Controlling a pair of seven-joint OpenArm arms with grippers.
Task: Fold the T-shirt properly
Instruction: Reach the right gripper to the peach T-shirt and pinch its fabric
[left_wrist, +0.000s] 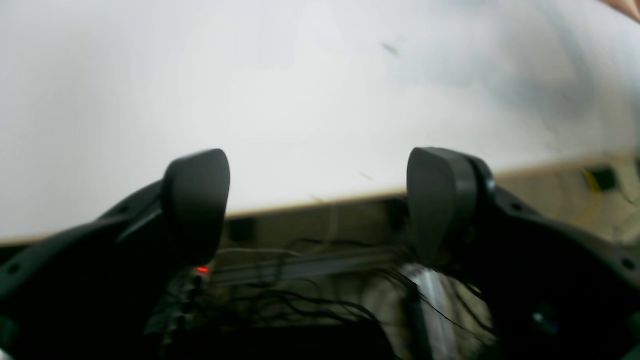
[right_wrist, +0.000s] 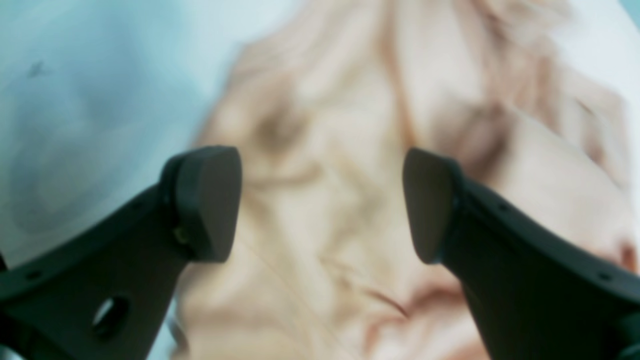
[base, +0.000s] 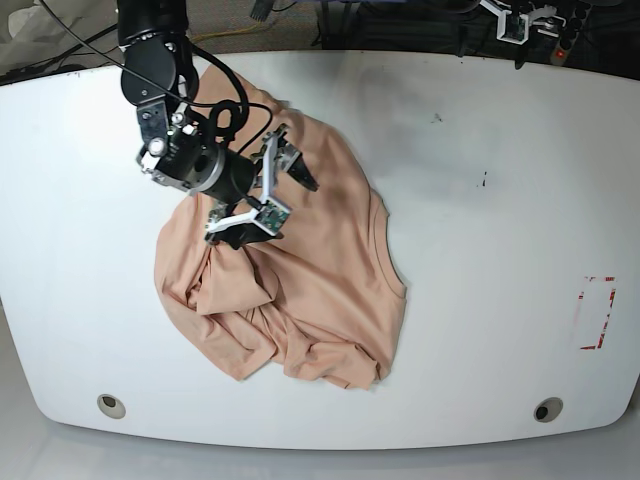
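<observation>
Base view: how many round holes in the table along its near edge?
2. One hole sits near the front left corner of the white table; the other hole near the front right corner. The T-shirt could be covering more.

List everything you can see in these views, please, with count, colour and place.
T-shirt: one, peach-pink, crumpled in a heap left of the table's middle in the base view.
Table: one, white, filling the base view.
Round holes: two, grey, near the table's front corners.
Red marking: one, red outline, near the table's right edge in the base view.
Cables: several, dark, beyond the table edge in the left wrist view.
Right gripper: one, black, open, above the T-shirt and holding nothing.
Left gripper: one, black, open, over bare table near its edge; barely visible at the base view's top.
</observation>
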